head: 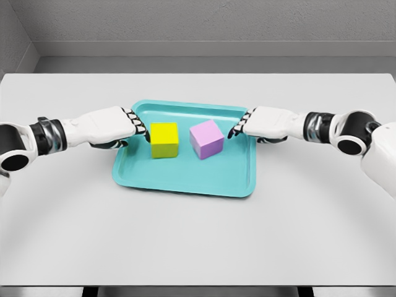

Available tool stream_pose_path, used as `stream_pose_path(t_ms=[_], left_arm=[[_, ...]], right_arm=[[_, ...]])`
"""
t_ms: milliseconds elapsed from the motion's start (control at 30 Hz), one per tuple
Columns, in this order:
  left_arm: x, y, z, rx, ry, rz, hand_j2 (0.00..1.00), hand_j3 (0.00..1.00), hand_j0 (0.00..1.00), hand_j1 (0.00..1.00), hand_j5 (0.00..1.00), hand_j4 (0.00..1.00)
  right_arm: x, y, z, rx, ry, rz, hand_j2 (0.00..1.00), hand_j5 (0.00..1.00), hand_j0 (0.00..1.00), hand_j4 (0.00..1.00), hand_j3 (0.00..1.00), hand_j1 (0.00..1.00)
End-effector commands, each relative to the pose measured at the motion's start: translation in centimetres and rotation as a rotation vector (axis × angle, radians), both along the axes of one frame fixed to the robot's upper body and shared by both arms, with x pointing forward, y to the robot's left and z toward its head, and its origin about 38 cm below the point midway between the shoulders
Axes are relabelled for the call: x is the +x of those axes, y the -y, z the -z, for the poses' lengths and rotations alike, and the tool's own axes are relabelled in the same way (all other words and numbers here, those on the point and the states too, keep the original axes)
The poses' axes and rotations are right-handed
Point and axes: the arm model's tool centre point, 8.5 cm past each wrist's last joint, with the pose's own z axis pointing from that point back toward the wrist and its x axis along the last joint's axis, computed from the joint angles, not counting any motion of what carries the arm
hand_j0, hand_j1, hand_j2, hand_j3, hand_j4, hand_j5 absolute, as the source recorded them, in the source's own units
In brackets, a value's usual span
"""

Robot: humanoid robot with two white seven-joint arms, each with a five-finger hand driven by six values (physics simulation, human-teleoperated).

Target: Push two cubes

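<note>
A teal tray [185, 179] is seen on the grey surface [198, 241]. On it, a yellow cube [164, 140] sits left and a pink cube [206, 139] right, slightly apart. The left hand [114, 127] is curled just beside the yellow cube; the right hand [263, 122], curled, is near the pink one, nothing grasped.

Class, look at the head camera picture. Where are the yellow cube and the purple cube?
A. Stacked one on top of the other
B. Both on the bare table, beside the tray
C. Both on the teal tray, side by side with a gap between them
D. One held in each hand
C: the yellow cube and the purple cube both sit on the teal tray, apart from each other.
</note>
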Motion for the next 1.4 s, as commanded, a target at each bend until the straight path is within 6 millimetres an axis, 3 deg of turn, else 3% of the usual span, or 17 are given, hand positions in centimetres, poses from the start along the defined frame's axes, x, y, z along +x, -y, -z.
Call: stream_pose_path(t_ms=[0, 200, 300, 867, 1100, 1367], left_arm=[[0.0, 0.2, 0.0, -0.005, -0.005, 0.001, 0.68, 0.68, 0.68, 0.68, 0.68, 0.68], [-0.1, 1.4, 0.2, -0.025, -0.005, 0.02, 0.67, 0.67, 0.67, 0.67, 0.67, 0.67], [-0.1, 1.4, 0.2, -0.018, -0.003, 0.02, 0.67, 0.67, 0.67, 0.67, 0.67, 0.67], [-0.2, 2.8, 0.4, -0.017, 0.007, 0.041, 0.68, 0.68, 0.68, 0.68, 0.68, 0.68], [-0.2, 1.8, 0.9, -0.01, -0.009, 0.021, 0.65, 0.65, 0.65, 0.65, 0.65, 0.65], [-0.1, -0.5, 0.4, 0.025, -0.005, -0.013, 0.64, 0.64, 0.64, 0.64, 0.64, 0.64]], right_arm=[[-0.2, -0.2, -0.3, -0.003, 0.005, -0.013, 0.71, 0.71, 0.71, 0.71, 0.71, 0.71], [-0.3, 1.3, -2.8, -0.023, 0.06, -0.014, 0.72, 0.72, 0.72, 0.72, 0.72, 0.72], [-0.6, 0.9, -3.3, -0.02, 0.073, -0.03, 0.72, 0.72, 0.72, 0.72, 0.72, 0.72], [-1.2, -1.7, -1.5, -0.047, 0.032, -0.088, 0.72, 0.72, 0.72, 0.72, 0.72, 0.72], [-1.3, -1.2, -1.6, -0.055, 0.035, -0.084, 0.72, 0.72, 0.72, 0.72, 0.72, 0.72], [-3.8, -1.0, -3.3, -0.061, 0.083, -0.149, 0.72, 0.72, 0.72, 0.72, 0.72, 0.72]])
